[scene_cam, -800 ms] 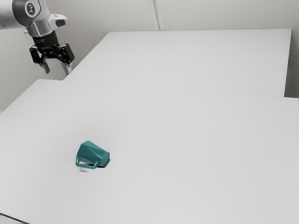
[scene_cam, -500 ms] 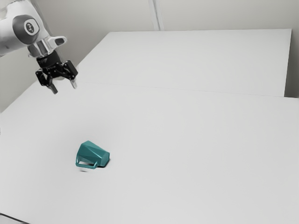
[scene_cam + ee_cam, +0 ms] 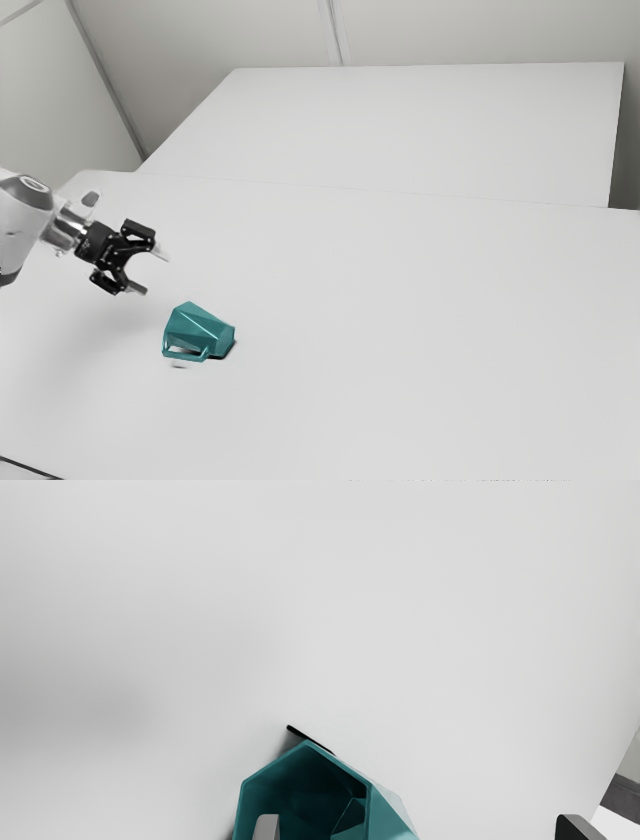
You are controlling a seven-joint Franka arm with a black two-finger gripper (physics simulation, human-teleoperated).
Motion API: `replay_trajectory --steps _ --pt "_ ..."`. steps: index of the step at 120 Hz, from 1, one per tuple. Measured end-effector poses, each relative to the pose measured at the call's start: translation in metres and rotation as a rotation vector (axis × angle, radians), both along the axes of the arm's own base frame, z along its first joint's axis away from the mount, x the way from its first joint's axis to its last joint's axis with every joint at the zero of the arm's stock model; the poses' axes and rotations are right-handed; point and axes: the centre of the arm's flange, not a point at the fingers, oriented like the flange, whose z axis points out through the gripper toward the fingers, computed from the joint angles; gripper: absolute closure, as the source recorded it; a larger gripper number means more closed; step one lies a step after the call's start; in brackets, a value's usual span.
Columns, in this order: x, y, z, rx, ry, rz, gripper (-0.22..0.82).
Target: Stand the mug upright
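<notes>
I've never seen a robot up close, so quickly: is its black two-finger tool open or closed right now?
Black two-finger tool: open, holding nothing; the teal faceted mug lies on its side.

The exterior camera looked down across the table [image 3: 400,300] from the side of the arm [image 3: 22,225], well back, with a wall [image 3: 480,30] beyond. The wrist camera faced the table from the gripper [image 3: 153,274], much nearer (right into the mug [image 3: 200,328], in fact). Both views shared the mug and some table.
</notes>
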Motion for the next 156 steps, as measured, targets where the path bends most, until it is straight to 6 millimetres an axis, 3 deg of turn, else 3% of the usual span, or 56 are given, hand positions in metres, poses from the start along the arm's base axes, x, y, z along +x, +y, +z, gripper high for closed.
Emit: replay_trajectory --steps 15,45,104,115,139,156 --pt "-0.009 -0.006 -0.026 -0.03 -0.046 -0.031 0.0" --pt "-0.025 -0.024 -0.058 -0.065 -0.138 -0.094 0.0" --pt "-0.021 -0.059 -0.077 -0.063 -0.3 -0.183 0.01" --pt "-0.025 -0.061 -0.082 -0.064 -0.31 -0.186 0.08" --pt "-0.031 -0.062 -0.086 -0.057 -0.334 -0.189 0.38" --pt "-0.031 -0.062 -0.086 -0.046 -0.348 -0.199 0.49"
